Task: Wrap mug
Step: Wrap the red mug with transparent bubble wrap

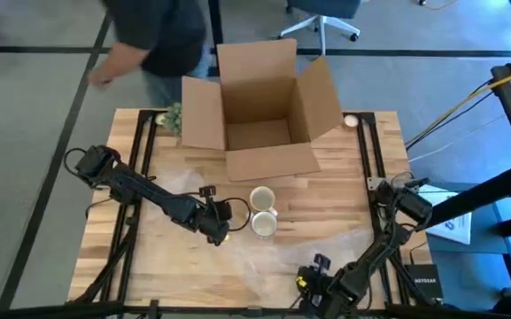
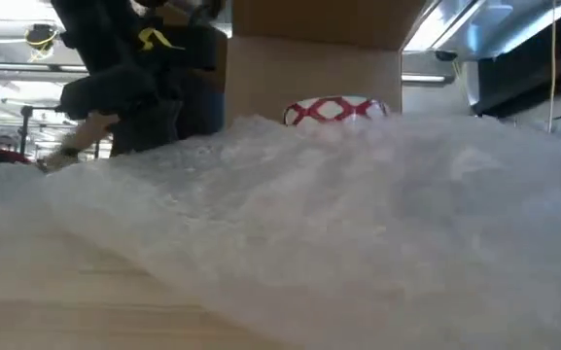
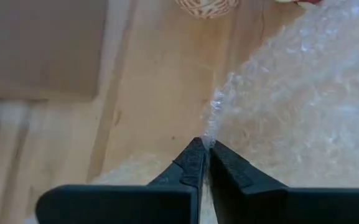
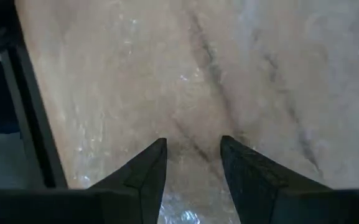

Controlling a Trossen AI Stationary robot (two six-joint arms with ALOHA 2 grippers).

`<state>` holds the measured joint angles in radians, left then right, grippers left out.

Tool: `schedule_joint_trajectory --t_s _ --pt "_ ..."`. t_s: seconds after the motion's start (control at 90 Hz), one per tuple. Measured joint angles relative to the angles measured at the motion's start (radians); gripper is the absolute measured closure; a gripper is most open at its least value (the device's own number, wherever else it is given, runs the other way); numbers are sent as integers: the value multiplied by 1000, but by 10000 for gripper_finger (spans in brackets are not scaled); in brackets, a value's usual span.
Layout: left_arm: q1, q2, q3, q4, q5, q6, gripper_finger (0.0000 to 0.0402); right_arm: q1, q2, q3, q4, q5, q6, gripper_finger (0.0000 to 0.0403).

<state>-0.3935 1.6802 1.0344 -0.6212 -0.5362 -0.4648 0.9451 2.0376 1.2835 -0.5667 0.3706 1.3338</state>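
A white mug with a red pattern [image 1: 263, 211] sits mid-table in front of the cardboard box [image 1: 259, 106]; the low view shows its top [image 2: 336, 109] behind the wrap. A clear sheet of bubble wrap [image 1: 282, 257] lies on the table from beside the mug toward the near edge. My left gripper [image 1: 220, 234] is shut on the sheet's left edge, just left of the mug. My right gripper [image 4: 193, 149] stands open, low over the sheet's near part by the table's front edge [image 1: 313, 280]. I cannot tell whether it touches the wrap. My left gripper pinches the bubble wrap's edge [image 3: 211, 127] between its two fingertips [image 3: 195, 158]. It comes from the table's left, slanting down. The rest of the sheet spreads away from the fingers toward the table's right; in the low view it rises in a hump in front of the mug.
The open cardboard box stands at the table's far middle, flaps spread. A person [image 1: 149, 35] stands beyond the far left corner. A small green thing [image 1: 174, 115] lies left of the box and a small round thing [image 1: 351, 120] lies to its right.
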Motion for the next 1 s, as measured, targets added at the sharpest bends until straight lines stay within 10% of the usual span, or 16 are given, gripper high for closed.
schedule_joint_trajectory --t_s 0.456,0.733,1.0 --pt "3 0 2 -15 2 -55 401 68 -52 -5 17 -144 77 263" --pt "-8 0 2 -31 28 -92 401 -9 -158 -5 -164 103 -16 263" --pt "-14 0 2 -82 60 -124 401 16 -51 -4 -182 -116 49 263"
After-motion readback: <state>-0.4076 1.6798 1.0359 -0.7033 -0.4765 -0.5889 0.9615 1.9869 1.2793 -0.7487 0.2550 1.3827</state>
